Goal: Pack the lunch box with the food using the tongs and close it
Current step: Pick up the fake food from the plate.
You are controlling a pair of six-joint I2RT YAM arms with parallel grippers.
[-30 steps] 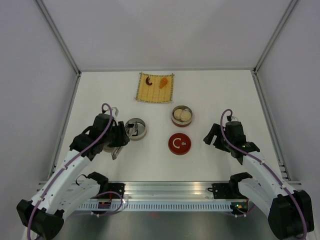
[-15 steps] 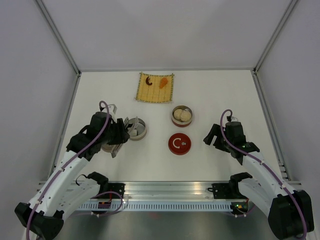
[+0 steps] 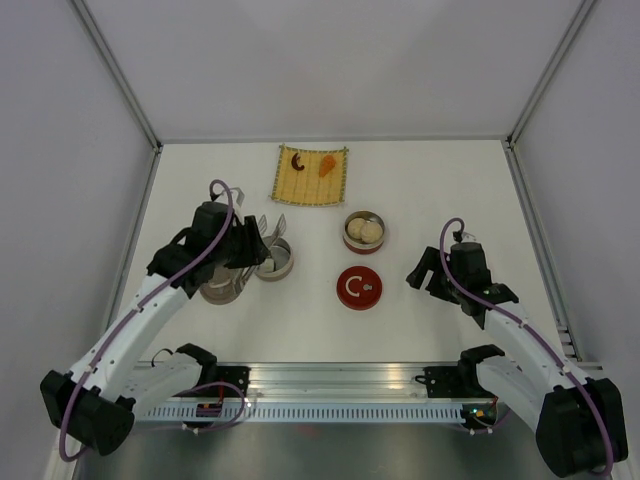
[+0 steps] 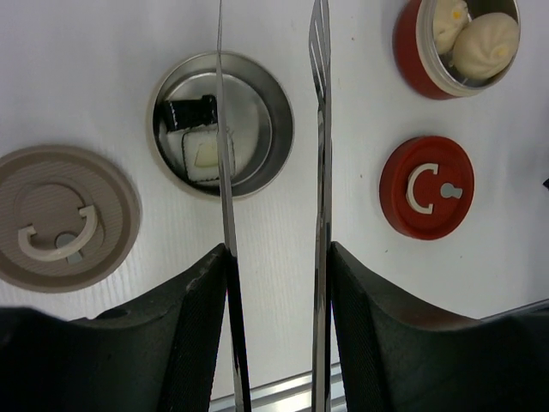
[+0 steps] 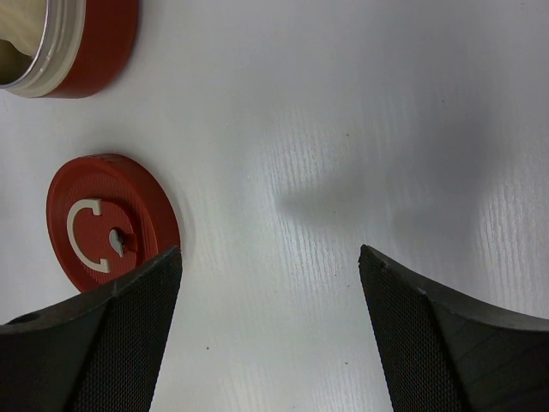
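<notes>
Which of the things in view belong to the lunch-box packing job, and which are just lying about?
Job: slim silver metal tongs; round silver tin holding a black-wrapped white roll; round red tin with white buns; round red lid; round beige lid; orange piece and dark red-brown piece.
Just lying about: yellow woven bamboo mat, merely under those two pieces.

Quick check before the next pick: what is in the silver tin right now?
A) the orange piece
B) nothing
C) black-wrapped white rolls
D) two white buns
C: the left wrist view shows black-wrapped white rolls lying in the silver tin below the tongs; the white buns sit in the red tin and the orange piece is on the bamboo mat.
</notes>
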